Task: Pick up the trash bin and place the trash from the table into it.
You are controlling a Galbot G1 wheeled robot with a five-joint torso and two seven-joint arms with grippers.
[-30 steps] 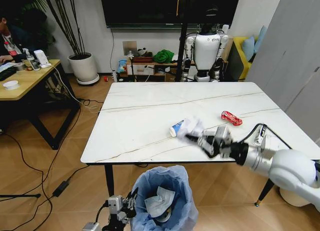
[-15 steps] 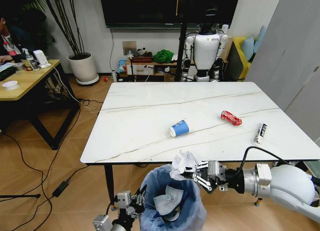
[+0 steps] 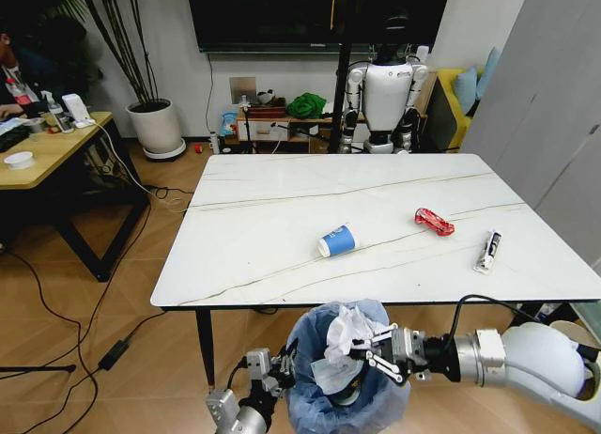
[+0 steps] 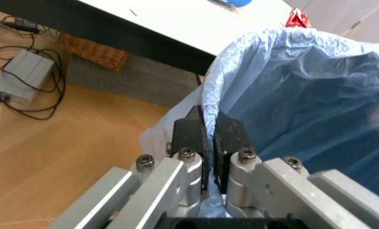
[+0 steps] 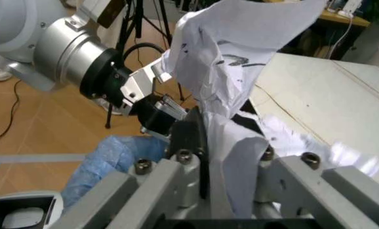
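Below the counter's near edge, the right pincer grips crumpled white paper over the trash bin. The left pincer is clamped on the bin's blue bag rim. A paper cup, red wrapper and sachet lie on the counter.

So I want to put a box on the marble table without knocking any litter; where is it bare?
The table's far half, toward the white robot, and its left side are bare. Litter sits on the near right: paper cup, red wrapper, sachet. Below the near edge, both grippers crowd the trash bin.
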